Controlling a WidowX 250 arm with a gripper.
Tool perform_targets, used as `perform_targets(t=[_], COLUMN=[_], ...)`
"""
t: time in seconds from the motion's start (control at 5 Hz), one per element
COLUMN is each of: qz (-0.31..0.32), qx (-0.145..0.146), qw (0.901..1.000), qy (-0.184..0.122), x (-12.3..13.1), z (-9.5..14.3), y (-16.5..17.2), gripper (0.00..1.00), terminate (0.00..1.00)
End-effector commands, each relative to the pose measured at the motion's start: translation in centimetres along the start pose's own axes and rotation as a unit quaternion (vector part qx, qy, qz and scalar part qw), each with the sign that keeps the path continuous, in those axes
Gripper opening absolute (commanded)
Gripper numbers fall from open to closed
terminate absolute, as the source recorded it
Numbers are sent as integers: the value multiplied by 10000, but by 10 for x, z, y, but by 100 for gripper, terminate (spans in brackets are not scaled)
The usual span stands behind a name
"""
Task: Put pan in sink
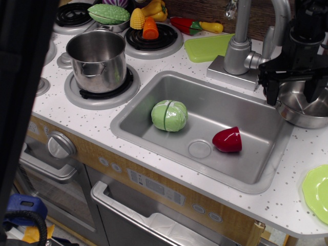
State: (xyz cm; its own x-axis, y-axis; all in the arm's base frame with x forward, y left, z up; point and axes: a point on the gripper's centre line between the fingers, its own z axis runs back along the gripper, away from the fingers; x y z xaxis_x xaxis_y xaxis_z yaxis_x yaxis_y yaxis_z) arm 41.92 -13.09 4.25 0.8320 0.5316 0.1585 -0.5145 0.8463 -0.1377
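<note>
The pan (307,110) is a shallow shiny steel round pan on the white speckled counter, right of the sink (256,159), at the frame's right edge. My black gripper (292,97) hangs over the pan's left rim with its fingers spread wide, one finger (270,92) outside the rim and the other over the pan's inside. It is open and holds nothing. The grey sink basin holds a green cabbage toy (169,115) and a red pepper half (227,140) beside the round drain (200,149).
A steel faucet (238,43) stands behind the sink, close to the gripper's left. A tall steel stockpot (97,60) sits on a burner at left. Toy vegetables lie at the back, with a green cutting board (207,47). A green plate (318,192) lies at right. A dark shape covers the left edge.
</note>
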Motion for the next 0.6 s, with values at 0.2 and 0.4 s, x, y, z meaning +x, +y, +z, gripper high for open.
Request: perform_targets(t=[0.2, 0.4], qz=[301, 428], qx=[-244, -277], qw=[9992, 9987], qy=[-70, 31], x=[6, 3], z=[-6, -16], y=[4, 7], gripper=[100, 0], terminate=[0, 0])
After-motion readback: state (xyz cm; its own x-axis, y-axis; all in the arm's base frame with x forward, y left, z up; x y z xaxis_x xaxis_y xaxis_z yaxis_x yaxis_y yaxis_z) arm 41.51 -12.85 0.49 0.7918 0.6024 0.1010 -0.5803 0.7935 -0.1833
